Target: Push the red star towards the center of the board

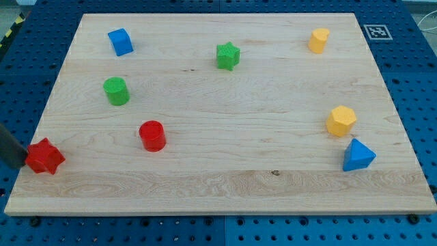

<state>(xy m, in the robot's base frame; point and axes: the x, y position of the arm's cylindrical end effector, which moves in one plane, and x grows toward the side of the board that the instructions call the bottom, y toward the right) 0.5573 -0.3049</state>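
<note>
- The tool was a dark rod that entered from the view's left edge; my tip [25, 162] was at the left side of the red star [45, 156] and seemed to touch it, though the contact itself was hard to see.
- The tool had no jaws, so it could neither open nor close; it gripped nothing.
- The red star lay just to the right of my tip, near the lower left corner of the wooden tabletop [225, 181], far from the center of the board.
- The red cylinder [152, 135] stood to the right of my tip and a little higher in the view, apart from the star.
- The green cylinder [116, 91] and the blue cube [120, 42] were above my tip and to the right.
- The green star [228, 56] was far up and to the right.
- The yellow heart-shaped block was at the far upper right.
- The yellow hexagonal block [341, 121] and the blue triangular block [358, 155], near each other, were well apart from my tip, at the view's right.
</note>
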